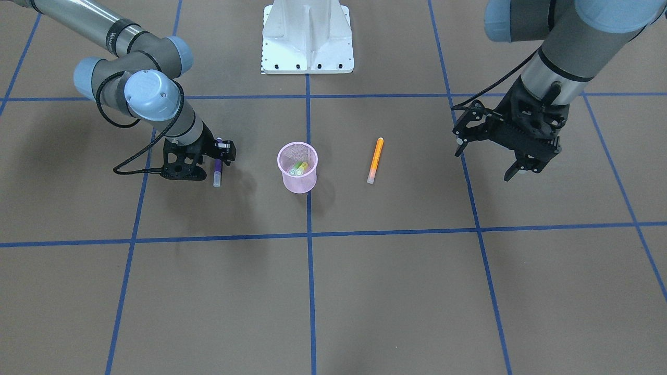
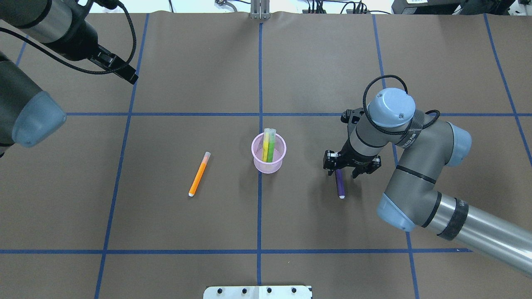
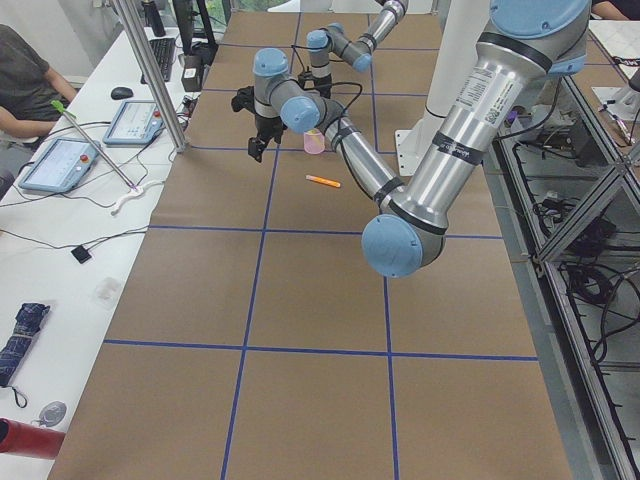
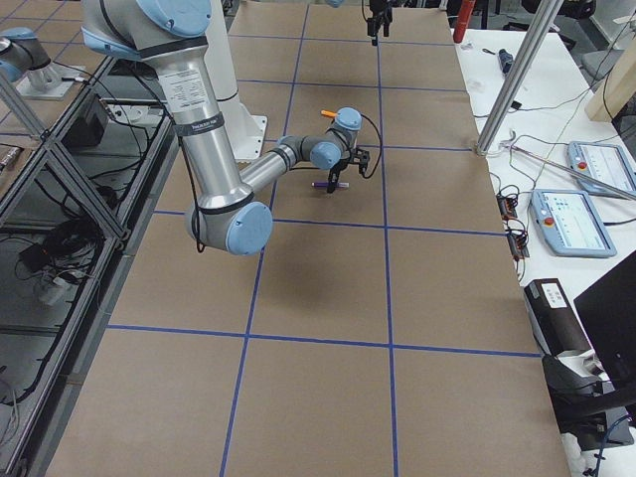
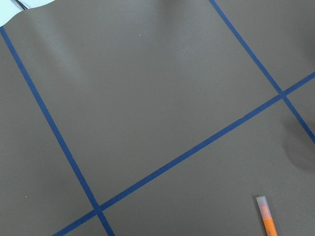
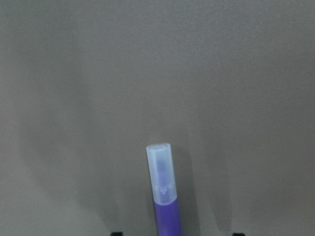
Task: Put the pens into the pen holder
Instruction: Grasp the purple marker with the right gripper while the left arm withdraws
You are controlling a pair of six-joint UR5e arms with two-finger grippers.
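Note:
The pink mesh pen holder stands upright at the table's middle with the yellow pen and the green pen inside it. The orange pen lies flat on the holder's left-arm side. The purple pen lies flat on the other side. My right gripper is low over it, jaws open, one on each side of the pen's far part. My left gripper is open and empty, well above the table and away from the pens.
The white robot base stands at the table's edge on the robot's side. Blue tape lines cross the brown table. The left wrist view shows only the orange pen's cap end. Operators' benches with tablets lie beyond the far edge.

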